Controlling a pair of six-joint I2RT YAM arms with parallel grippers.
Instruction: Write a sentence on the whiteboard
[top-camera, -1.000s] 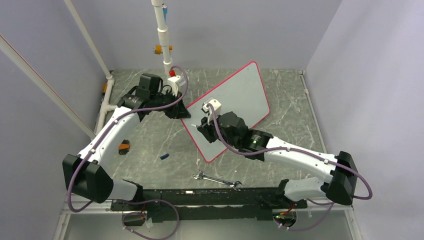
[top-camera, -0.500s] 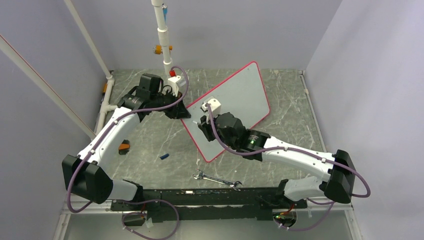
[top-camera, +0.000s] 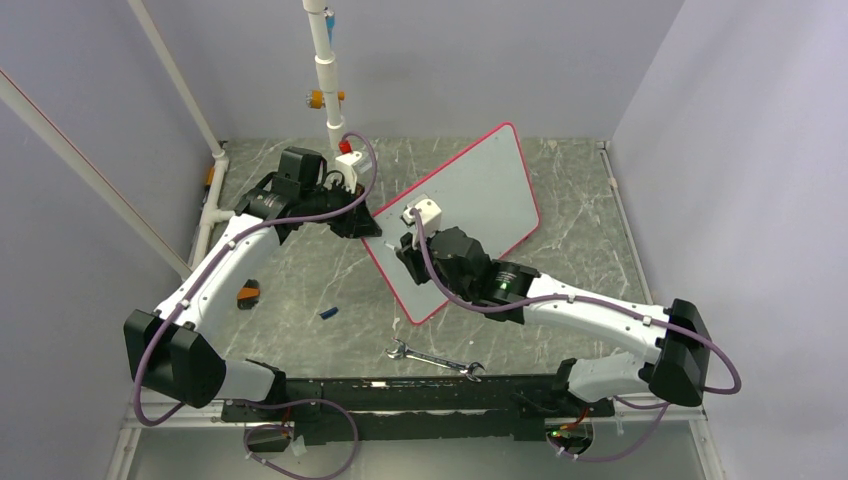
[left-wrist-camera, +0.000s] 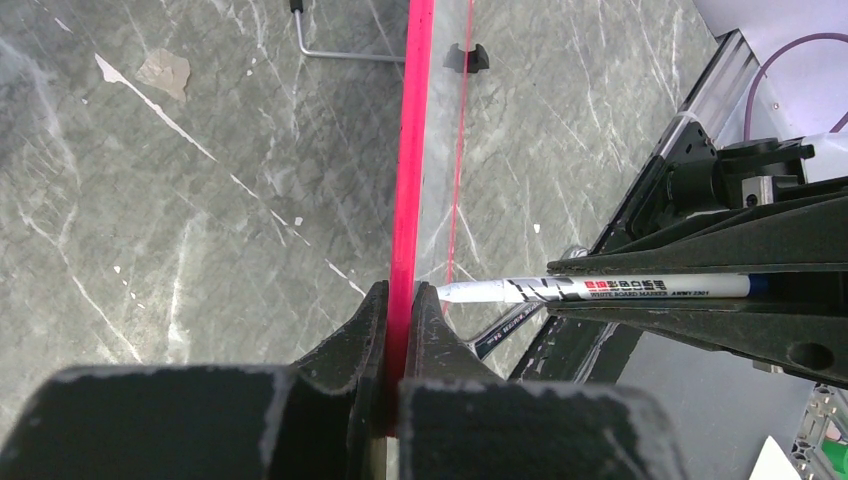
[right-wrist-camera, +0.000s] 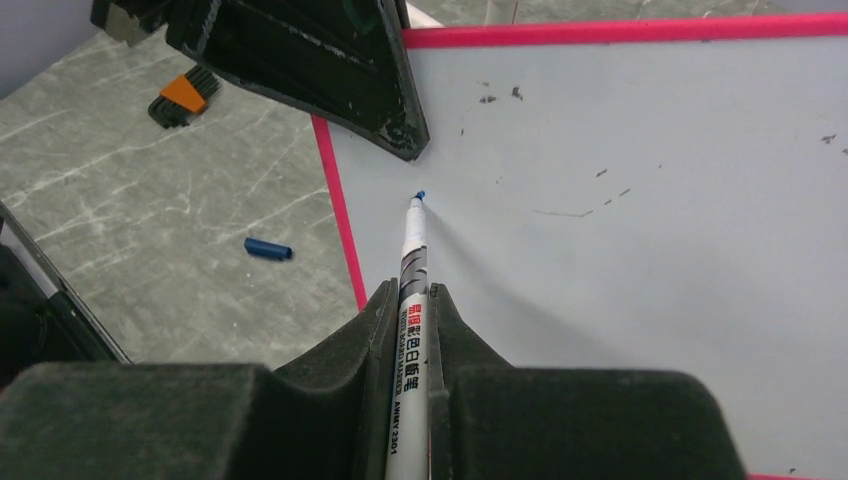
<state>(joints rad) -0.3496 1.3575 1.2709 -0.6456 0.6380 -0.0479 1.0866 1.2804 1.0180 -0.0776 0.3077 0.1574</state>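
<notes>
Your left gripper (left-wrist-camera: 398, 300) has jaws clamped on the whiteboard (top-camera: 480, 190) rim, at its 9 o'clock corner. Your right gripper (right-wrist-camera: 412, 300) jaws pinch a marker (right-wrist-camera: 413, 250), its blue tip pointing 10 o'clock at the board.

Wrench (top-camera: 434, 360), blue cap (top-camera: 328, 313), orange-black object (top-camera: 247, 294), grey marbled tabletop (top-camera: 580, 240)

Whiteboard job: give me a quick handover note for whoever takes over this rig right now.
Left claw: shut on the whiteboard's pink rim near a corner, steadying it.
Right claw: shut on a whiteboard marker, with its blue tip at the board surface near the left claw. I can't tell whether it touches.
Blue cap: on the table beside the board.
Done: board clamped, marker uncapped and in position.
Left: the whole sentence. The board shows only faint smudges, no words.
</notes>
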